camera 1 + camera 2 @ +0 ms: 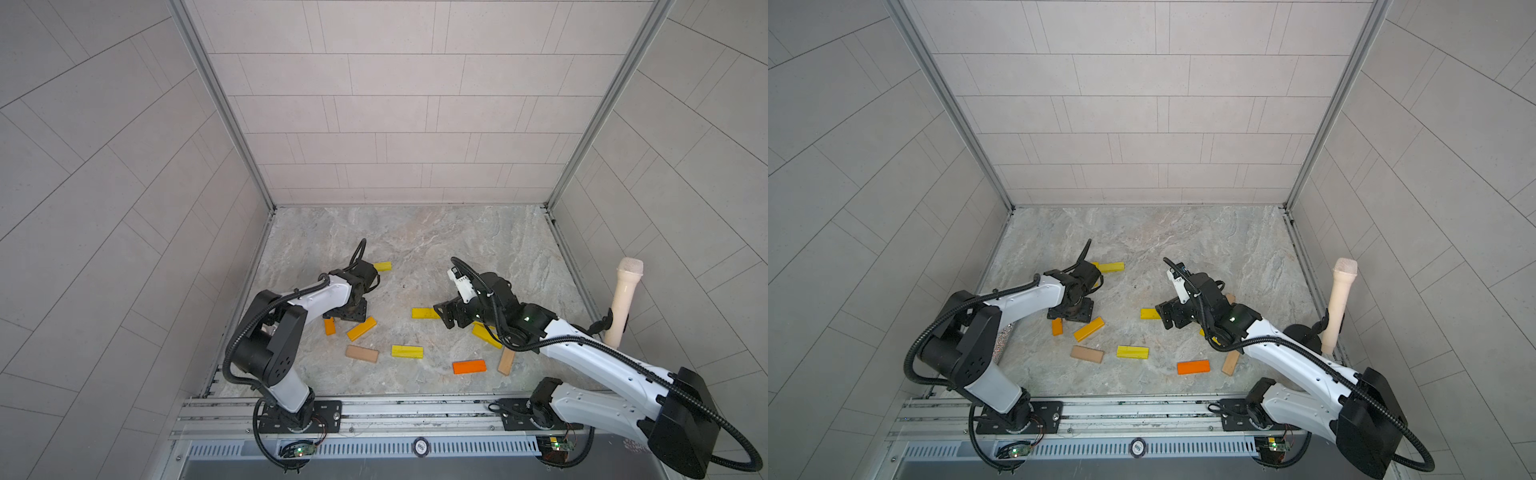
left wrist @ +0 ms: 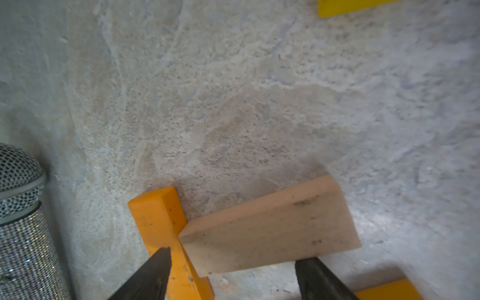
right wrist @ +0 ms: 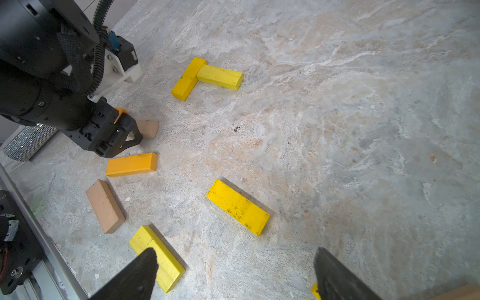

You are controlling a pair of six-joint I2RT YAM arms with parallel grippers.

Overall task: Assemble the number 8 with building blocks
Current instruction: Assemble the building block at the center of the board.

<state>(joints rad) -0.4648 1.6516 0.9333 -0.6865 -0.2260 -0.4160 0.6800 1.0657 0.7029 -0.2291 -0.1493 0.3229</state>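
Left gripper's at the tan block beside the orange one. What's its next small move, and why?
Probably nudge the left gripper forward over the tan block before closing. In the left wrist view its jaws stand open with fingertips only at the block's near edge, and one finger overlaps the orange block touching it, so closing now might catch both.
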